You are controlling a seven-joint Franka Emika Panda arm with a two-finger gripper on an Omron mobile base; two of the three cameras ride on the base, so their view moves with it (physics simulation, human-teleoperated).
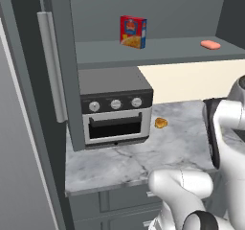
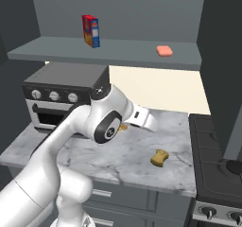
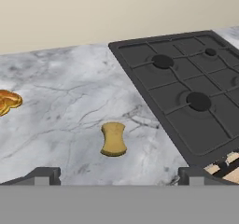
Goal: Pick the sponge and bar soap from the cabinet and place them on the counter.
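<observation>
While the small flat salmon-pink bar soap point(image 1: 210, 44) lies on the grey shelf of the dark grey cabinet point(image 1: 158, 49) in the left base view, right of a red and yellow cardboard box point(image 1: 133, 31), a glossy orange-yellow lump point(image 1: 161, 122) sits on the white-grey marble tabletop point(image 1: 143, 157) beside the silver toaster oven point(image 1: 115, 110). From the right base view, the dull tan-yellow sponge point(image 2: 160, 158) rests on the tabletop near the black stove point(image 2: 217, 164). Seen from the hand view, the end effector point(image 3: 119, 176) has its fingertips point(image 3: 44, 175) wide apart, holding nothing, with the sponge just ahead on the marble.
</observation>
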